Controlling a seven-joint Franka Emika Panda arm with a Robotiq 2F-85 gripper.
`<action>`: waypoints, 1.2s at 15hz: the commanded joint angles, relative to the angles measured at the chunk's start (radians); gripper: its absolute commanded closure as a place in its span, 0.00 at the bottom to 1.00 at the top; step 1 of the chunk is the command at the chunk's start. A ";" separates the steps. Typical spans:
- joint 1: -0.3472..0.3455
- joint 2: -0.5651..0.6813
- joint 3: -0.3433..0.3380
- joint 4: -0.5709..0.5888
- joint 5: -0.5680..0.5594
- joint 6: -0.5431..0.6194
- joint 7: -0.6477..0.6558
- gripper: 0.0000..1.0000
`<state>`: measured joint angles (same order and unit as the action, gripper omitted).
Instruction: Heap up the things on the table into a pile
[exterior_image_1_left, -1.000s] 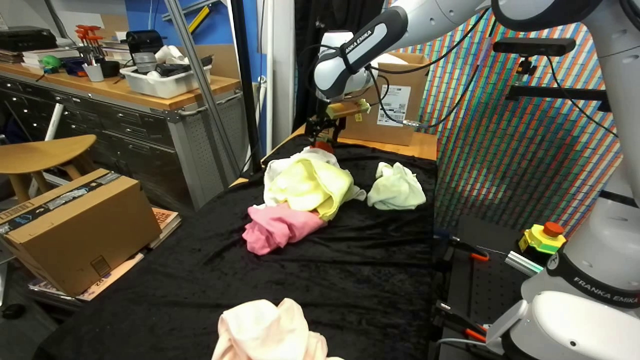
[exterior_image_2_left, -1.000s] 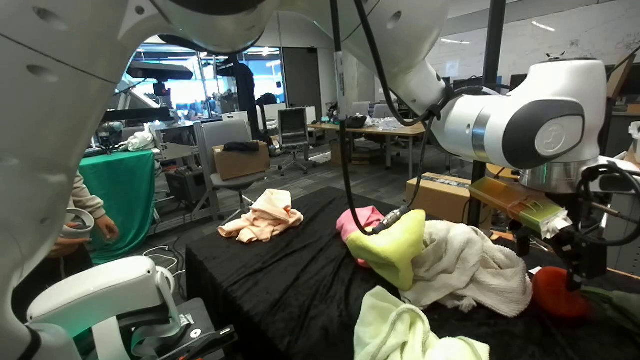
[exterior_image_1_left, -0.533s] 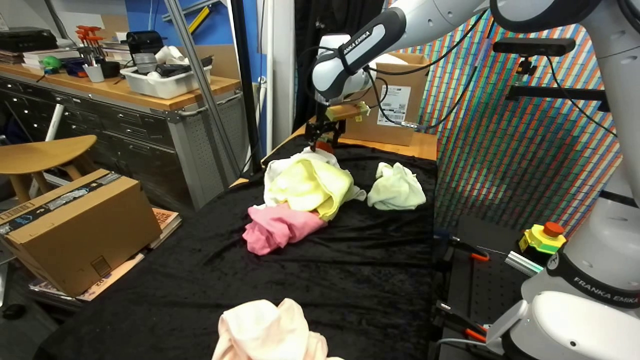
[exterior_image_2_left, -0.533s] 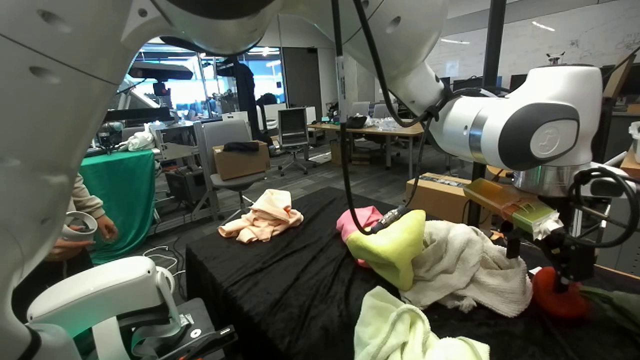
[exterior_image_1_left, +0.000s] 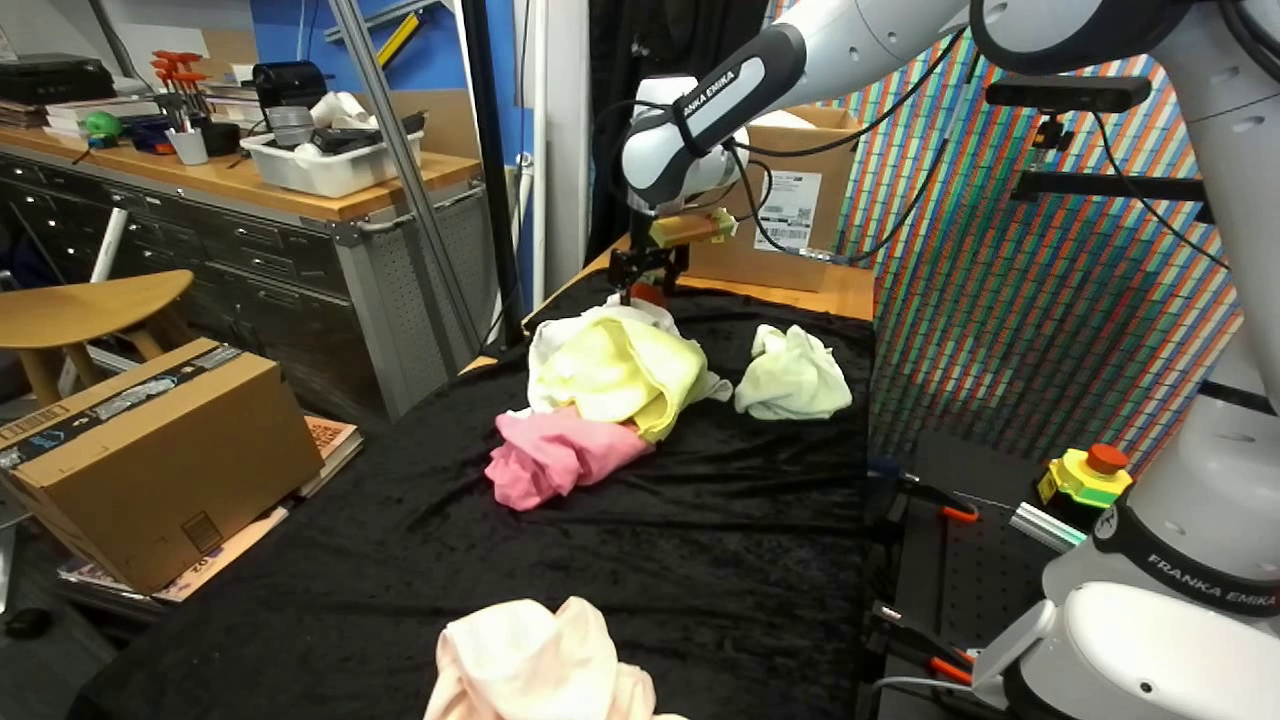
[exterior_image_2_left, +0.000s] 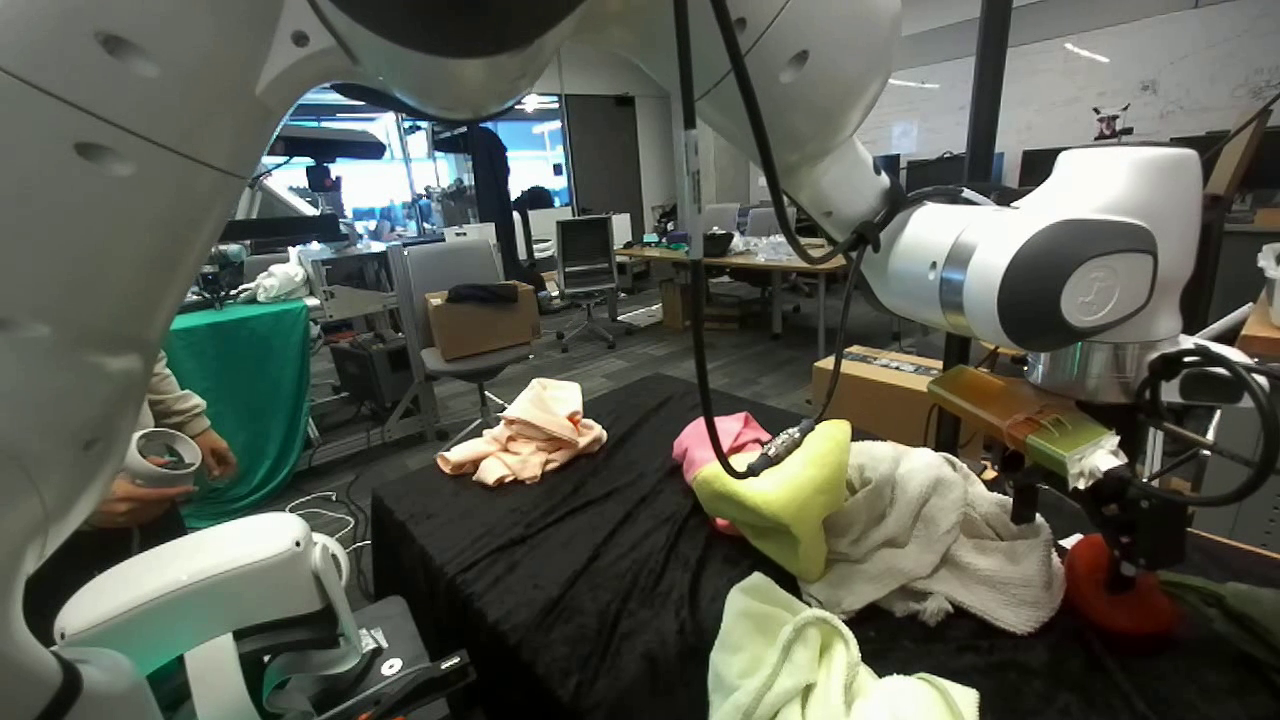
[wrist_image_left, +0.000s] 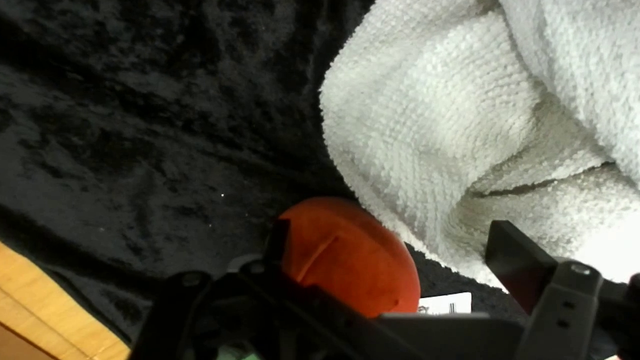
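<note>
On the black velvety surface (exterior_image_1_left: 400, 570), a crumpled white terry towel (wrist_image_left: 430, 125) has a rounded red object (wrist_image_left: 370, 270) just beside it. The jaws stand wide apart, one by the red object, one over the towel. Draped bright-yellow cloth (exterior_image_2_left: 780, 512) lies partly over the towel; bunched pink cloth (exterior_image_1_left: 560, 455) is beside it, crumpled pale-green cloth (exterior_image_1_left: 795, 380) near it, folded peach cloth (exterior_image_2_left: 530, 435) well apart.
</note>
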<state>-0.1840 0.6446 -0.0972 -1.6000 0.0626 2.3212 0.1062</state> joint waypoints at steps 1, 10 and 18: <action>-0.005 0.032 0.005 0.055 0.016 -0.026 -0.027 0.00; -0.020 0.056 0.013 0.118 0.046 -0.029 -0.024 0.00; -0.023 0.087 0.005 0.158 0.054 -0.040 -0.012 0.00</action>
<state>-0.1975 0.6913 -0.0964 -1.5036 0.0986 2.3077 0.0987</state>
